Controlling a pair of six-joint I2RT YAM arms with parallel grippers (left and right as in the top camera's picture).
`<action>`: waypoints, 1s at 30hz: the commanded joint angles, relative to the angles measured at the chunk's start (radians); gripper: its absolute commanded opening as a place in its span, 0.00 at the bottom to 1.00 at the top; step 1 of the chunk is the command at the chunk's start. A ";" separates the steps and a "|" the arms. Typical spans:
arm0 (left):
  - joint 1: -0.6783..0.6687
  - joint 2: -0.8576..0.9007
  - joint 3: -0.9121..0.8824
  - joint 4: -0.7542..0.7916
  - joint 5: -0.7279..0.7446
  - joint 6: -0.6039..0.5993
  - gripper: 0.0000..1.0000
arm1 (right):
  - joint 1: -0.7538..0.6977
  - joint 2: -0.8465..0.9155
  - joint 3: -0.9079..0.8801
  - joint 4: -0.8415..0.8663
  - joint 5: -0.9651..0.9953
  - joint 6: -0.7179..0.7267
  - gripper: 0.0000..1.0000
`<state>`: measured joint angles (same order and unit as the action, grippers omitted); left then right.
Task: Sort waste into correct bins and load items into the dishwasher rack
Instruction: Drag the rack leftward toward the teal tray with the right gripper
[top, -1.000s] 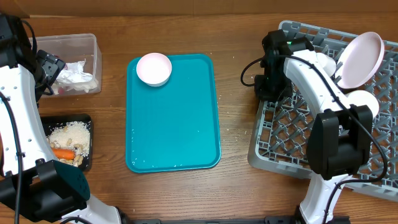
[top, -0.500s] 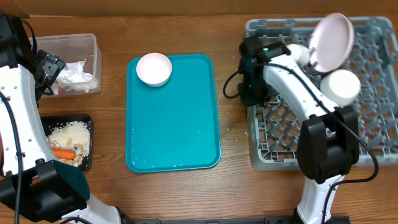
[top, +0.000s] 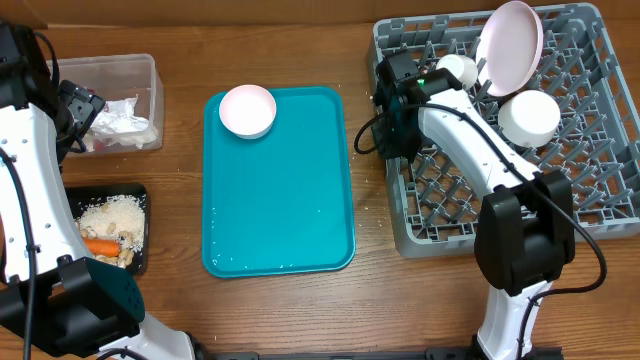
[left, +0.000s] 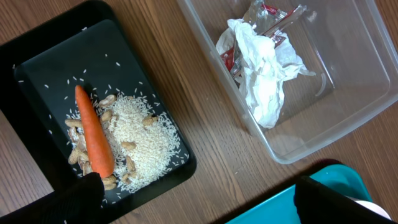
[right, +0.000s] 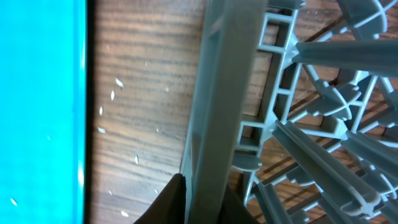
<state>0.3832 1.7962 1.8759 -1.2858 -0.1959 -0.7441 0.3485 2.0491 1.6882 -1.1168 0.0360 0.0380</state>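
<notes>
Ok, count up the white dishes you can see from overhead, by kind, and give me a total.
1 plate, standing in the rack
2 bowls: the rack bowl and the tray bowl on the teal tray
1 cup, in the rack
Total: 4 dishes

The right arm (top: 470, 140) has smooth white rounded links joined by blocky black joints, with a small green light (top: 422, 72) near its wrist and a thin black cable (top: 360, 140) looping off it. The left arm (top: 25, 180) is built alike (white shells, black joints, a black cable alongside), with a teal panel (top: 105, 290) near its base. The left hand (left: 199, 186) shows dark matte fingers (left: 81, 199).
</notes>
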 joint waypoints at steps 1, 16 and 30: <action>-0.004 -0.003 0.005 0.001 -0.014 0.011 1.00 | 0.001 0.006 0.001 0.020 0.024 0.095 0.16; -0.004 -0.003 0.005 0.001 -0.014 0.011 1.00 | 0.000 0.004 0.059 -0.040 -0.018 0.123 0.49; -0.004 -0.003 0.005 0.001 -0.014 0.011 1.00 | -0.002 -0.065 0.378 -0.196 -0.256 0.123 1.00</action>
<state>0.3832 1.7962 1.8759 -1.2858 -0.1959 -0.7441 0.3481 2.0453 2.0010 -1.3174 -0.0723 0.1577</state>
